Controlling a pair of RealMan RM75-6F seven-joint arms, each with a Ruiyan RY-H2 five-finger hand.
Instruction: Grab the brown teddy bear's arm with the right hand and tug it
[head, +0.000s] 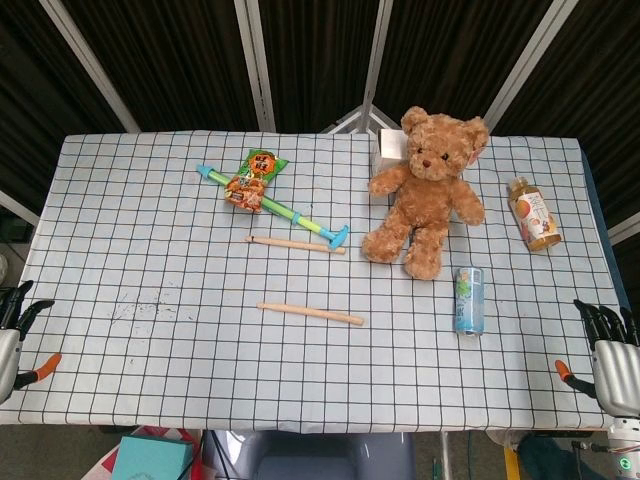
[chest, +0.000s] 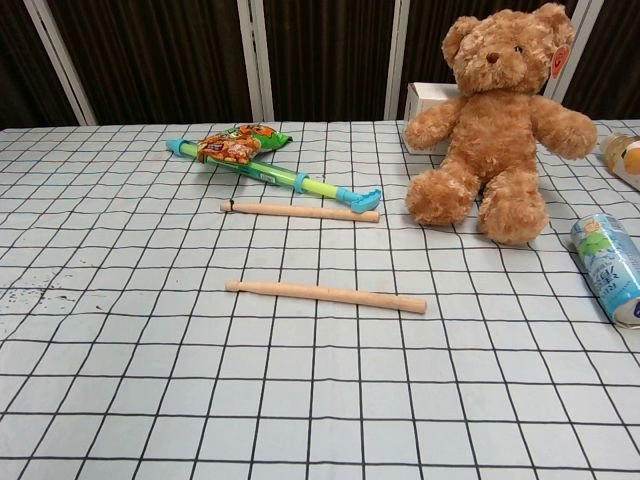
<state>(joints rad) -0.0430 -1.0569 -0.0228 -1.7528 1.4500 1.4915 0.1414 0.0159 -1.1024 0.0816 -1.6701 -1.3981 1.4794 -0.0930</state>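
Observation:
The brown teddy bear (head: 428, 190) sits upright at the back right of the checked table (head: 150, 300), facing the front, both arms spread out; the chest view shows the bear (chest: 500, 125) at top right. My right hand (head: 612, 355) hangs at the table's front right edge, far from the bear, fingers apart and holding nothing. My left hand (head: 12, 335) hangs at the front left edge, also empty with fingers apart. Neither hand appears in the chest view.
A blue can (head: 469, 300) lies in front of the bear. An orange bottle (head: 532, 213) lies to its right, a white box (head: 388, 152) behind it. Two wooden sticks (head: 310, 313), a green-blue toy (head: 290, 213) and a snack bag (head: 253, 180) lie centre-left.

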